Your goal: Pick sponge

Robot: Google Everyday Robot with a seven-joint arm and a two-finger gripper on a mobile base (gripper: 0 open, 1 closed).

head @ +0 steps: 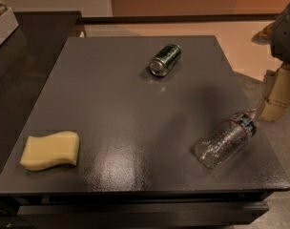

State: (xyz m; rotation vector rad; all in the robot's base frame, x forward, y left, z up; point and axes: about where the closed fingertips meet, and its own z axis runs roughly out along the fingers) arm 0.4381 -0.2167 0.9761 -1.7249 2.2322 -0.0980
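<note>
Pale yellow foam: the sponge (50, 150) lies flat at the near left corner of the dark grey surface (111, 94). Its wavy long edges run roughly left to right. Nothing touches it.

Toward the far edge, a little right of centre: green can (165, 59), lying on its side, silver end turned to the near left. Well apart from the sponge.

Near the right edge: clear plastic bottle (225, 138), also on its side and set diagonally. Its cap end points to the far right and carries a dark label band.

Beyond the right edge of the surface, over the floor: my pincer (277, 99), cream-coloured, partly cut off by the frame. It sits near the bottle's cap end but apart from it. It is released, not clenched. The whole width of the surface lies between it and the sponge.
</note>
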